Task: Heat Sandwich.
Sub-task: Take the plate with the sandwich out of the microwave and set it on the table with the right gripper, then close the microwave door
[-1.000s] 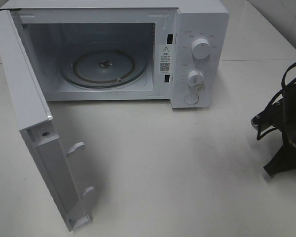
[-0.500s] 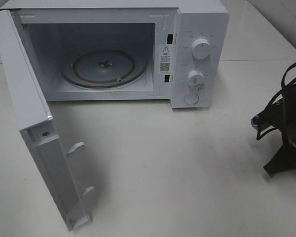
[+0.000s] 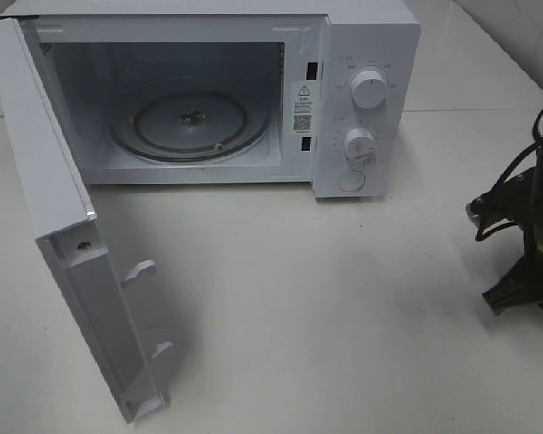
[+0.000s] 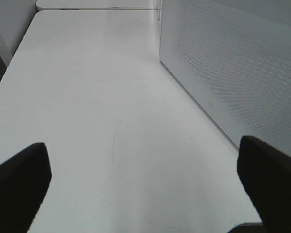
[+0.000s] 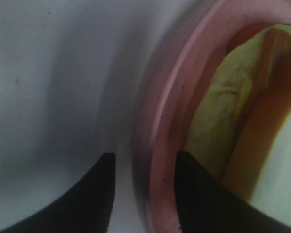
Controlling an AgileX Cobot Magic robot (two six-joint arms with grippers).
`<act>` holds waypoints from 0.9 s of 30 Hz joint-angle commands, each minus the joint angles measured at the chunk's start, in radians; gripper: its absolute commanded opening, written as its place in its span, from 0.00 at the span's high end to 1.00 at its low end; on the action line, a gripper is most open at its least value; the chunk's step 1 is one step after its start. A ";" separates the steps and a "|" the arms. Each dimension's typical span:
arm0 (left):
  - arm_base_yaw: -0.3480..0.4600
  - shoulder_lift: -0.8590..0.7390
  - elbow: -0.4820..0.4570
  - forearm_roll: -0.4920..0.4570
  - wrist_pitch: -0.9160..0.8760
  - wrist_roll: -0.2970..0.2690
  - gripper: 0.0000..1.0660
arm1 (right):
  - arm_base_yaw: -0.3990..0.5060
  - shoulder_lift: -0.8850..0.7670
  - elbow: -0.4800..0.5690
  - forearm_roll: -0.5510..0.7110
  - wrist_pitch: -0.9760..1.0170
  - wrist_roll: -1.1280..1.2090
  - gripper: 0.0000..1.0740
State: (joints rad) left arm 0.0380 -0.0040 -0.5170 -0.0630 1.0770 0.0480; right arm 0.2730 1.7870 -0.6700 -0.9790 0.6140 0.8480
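Sandwich (image 5: 242, 111) lies on pink plate (image 5: 160, 145); microwave (image 3: 199, 99) open.

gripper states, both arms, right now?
Left gripper: open, fingers spread wide over bare table, holding nothing.
Right gripper: fingers straddle the pink plate rim; gripped or released cannot be told.

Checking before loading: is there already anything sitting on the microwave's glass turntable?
No, the glass turntable inside the open microwave is bare, with only its centre hub showing in the high view.
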 commanded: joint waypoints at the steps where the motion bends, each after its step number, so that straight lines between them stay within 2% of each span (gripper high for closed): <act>1: 0.002 -0.008 0.001 -0.002 -0.010 -0.001 0.06 | -0.001 -0.081 0.000 0.102 -0.006 -0.122 0.59; 6: 0.002 -0.008 0.001 -0.002 -0.010 -0.001 0.06 | -0.001 -0.124 0.000 0.177 -0.021 -0.230 0.53; 7: 0.002 -0.008 0.001 -0.002 -0.010 -0.001 0.06 | -0.001 -0.158 0.000 0.213 -0.021 -0.272 0.46; 9: 0.002 -0.008 0.001 -0.002 -0.010 -0.001 0.06 | -0.001 -0.193 0.000 0.240 -0.021 -0.290 0.40; 10: 0.002 -0.008 0.001 -0.002 -0.010 -0.001 0.06 | -0.001 -0.229 0.000 0.268 -0.018 -0.306 0.32; 11: 0.002 -0.008 0.001 -0.002 -0.010 -0.001 0.06 | -0.001 -0.229 0.000 0.268 -0.018 -0.306 0.32; 14: 0.002 -0.008 0.001 -0.002 -0.010 -0.001 0.06 | -0.001 -0.314 0.000 0.331 -0.010 -0.349 0.24; 18: 0.002 -0.008 0.001 -0.002 -0.010 -0.001 0.06 | -0.001 -0.371 0.000 0.415 -0.014 -0.405 0.25; 19: 0.002 -0.008 0.001 -0.002 -0.010 -0.001 0.06 | -0.001 -0.412 0.000 0.499 -0.015 -0.462 0.25; 20: 0.002 -0.008 0.001 -0.002 -0.010 -0.001 0.06 | -0.001 -0.412 0.000 0.499 -0.015 -0.462 0.25; 23: 0.002 -0.008 0.001 -0.002 -0.010 -0.001 0.06 | -0.001 -0.495 0.000 0.621 0.009 -0.570 0.26; 27: 0.002 -0.008 0.001 -0.002 -0.010 -0.001 0.06 | -0.001 -0.579 0.000 0.679 0.050 -0.617 0.27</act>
State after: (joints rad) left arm 0.0380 -0.0040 -0.5170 -0.0630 1.0770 0.0480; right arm 0.2730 1.2400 -0.6680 -0.3300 0.6390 0.2640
